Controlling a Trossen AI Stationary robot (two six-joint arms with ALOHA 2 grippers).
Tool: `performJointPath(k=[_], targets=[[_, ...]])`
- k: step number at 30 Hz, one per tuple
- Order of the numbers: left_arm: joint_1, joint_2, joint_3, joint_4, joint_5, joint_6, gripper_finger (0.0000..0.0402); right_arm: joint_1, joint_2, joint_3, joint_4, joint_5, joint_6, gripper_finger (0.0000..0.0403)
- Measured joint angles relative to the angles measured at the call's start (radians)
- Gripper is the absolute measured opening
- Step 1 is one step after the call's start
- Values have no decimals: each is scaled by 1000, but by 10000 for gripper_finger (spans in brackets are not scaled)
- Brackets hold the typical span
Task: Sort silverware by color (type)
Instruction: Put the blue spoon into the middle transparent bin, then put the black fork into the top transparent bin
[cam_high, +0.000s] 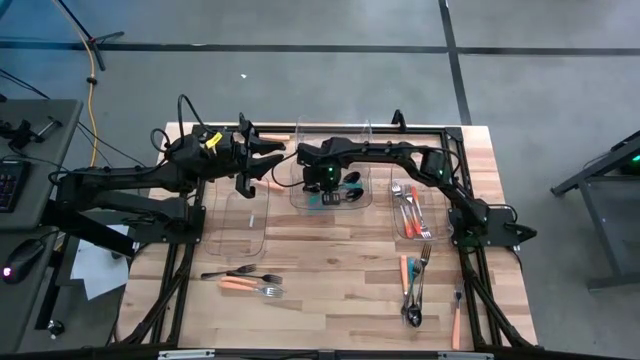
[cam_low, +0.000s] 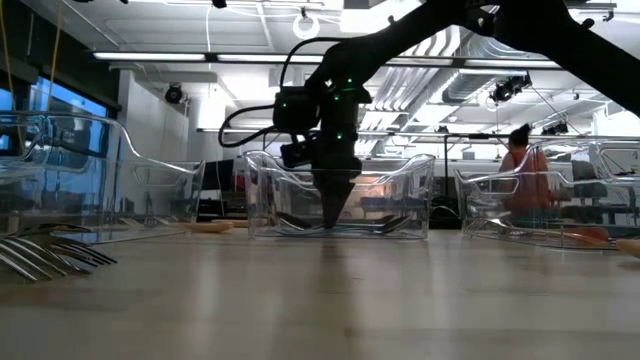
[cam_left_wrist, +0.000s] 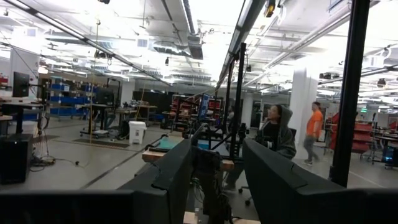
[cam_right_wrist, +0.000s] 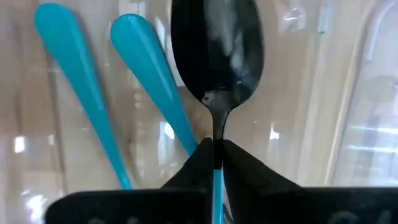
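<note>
The right gripper is being seen with its two dark fingers pressed together on the thin neck of a spoon, whose black bowl is lying ahead of the tips while its teal-blue handle is passing back between them and is mostly being hidden. Two more teal-blue handles are lying just beside it on clear plastic, with their working ends cut off.

In the high view this gripper is being held inside the middle bin, its tips covered by the wrist; in the low view they are being shown pointing down to the bin floor.

The left gripper is being held above the far end of the left bin, fingers apart, with nothing visible between them. In its wrist view the gripper's fingers, the room, a seated person and a person in orange are being shown.

More silverware is being shown in the right bin, where forks with orange handles are lying. Loose pieces are lying on the table near the front left, and another group at the front right; their types are hard to make out.
</note>
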Motion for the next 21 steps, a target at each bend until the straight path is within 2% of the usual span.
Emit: performJointPath(k=[6,10,16,21], targets=[[0,0,0,0,0,0,133,0,5,27,-18,-3,23,102],[0,0,0,0,0,0,133,0,5,92,-38,-9,8,142],[0,0,0,0,0,0,133,-3,5,239,-132,-23,-11,153],[0,0,0,-1,0,1,133,-23,-9,344,-247,-134,25,153]])
